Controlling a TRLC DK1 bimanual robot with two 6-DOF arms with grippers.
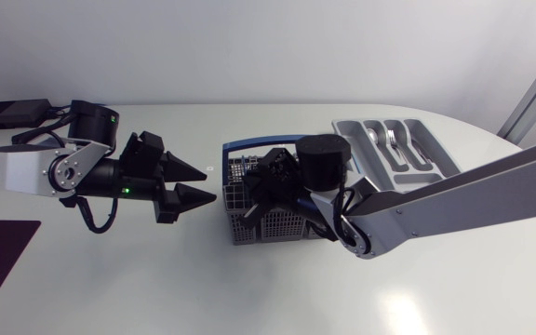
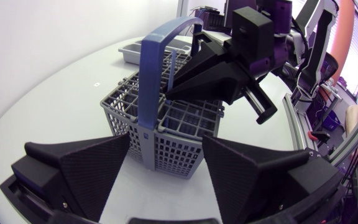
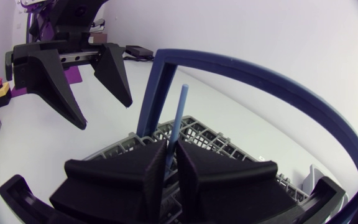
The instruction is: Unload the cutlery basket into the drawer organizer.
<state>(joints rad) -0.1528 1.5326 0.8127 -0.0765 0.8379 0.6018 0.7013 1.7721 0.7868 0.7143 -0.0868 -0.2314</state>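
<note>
The white table (image 1: 268,298) carries everything. My right arm (image 1: 473,191) comes in from its side and slants across to the middle. My left arm (image 1: 26,172) lies low, with its wrist pointing toward the centre.

The grey drawer organizer (image 1: 346,127) sits behind the right arm, near the far edge, and some cutlery (image 1: 391,140) lies in its compartments. The grey cutlery basket (image 1: 249,228) stands upright mid-table under its arched blue handle (image 3: 260,78).

The step in hand looks like picking a piece out of the basket. The right gripper (image 3: 171,163) reaches in nearly level over the grid beside the handle. Its fingers (image 3: 123,180) are drawn narrow onto a thin blue rod (image 3: 179,118), which stands upright between them and rises past the tips. Both fingers appear to touch it. The pictures do not show what kind of utensil it is.

The left gripper (image 1: 210,184) hovers just beside the basket's end wall. Its fingers are spread wide to either side of that wall and touch nothing.

The next move probably calls for a straight lift, so the rod clears the grid and the handle arch without dragging the basket. A carry to a matching organizer compartment would follow. The left fingers could close on the basket to steady it.
</note>
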